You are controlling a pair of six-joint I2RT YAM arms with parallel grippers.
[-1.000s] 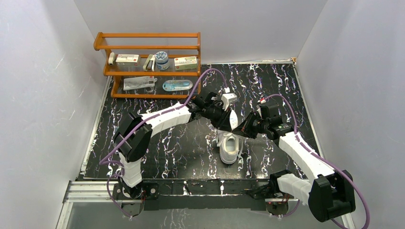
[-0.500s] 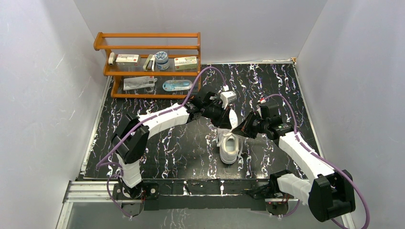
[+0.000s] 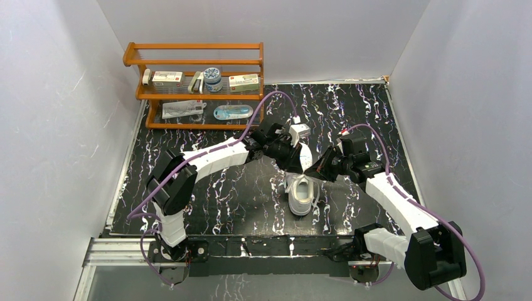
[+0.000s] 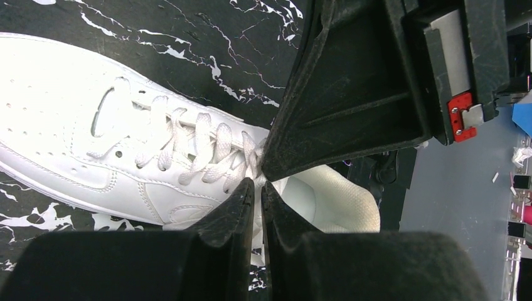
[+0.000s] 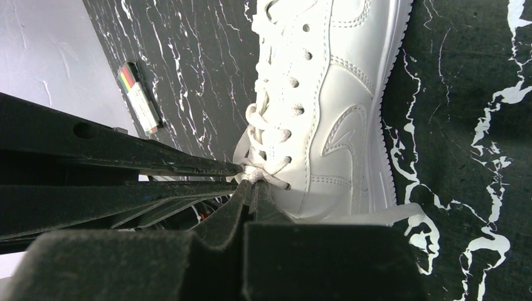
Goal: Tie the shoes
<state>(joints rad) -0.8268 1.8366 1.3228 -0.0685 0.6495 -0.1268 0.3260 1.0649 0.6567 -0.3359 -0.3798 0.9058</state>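
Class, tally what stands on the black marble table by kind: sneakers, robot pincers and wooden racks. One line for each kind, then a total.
white sneaker: 1
pincers: 2 (left pincer, right pincer)
wooden rack: 1
Total: 4

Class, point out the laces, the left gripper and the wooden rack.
laces (image 4: 207,141), left wrist view, crossings over the tongue.
left gripper (image 4: 258,185), left wrist view, midway between its fingertips.
wooden rack (image 3: 194,46), top external view, top rail.
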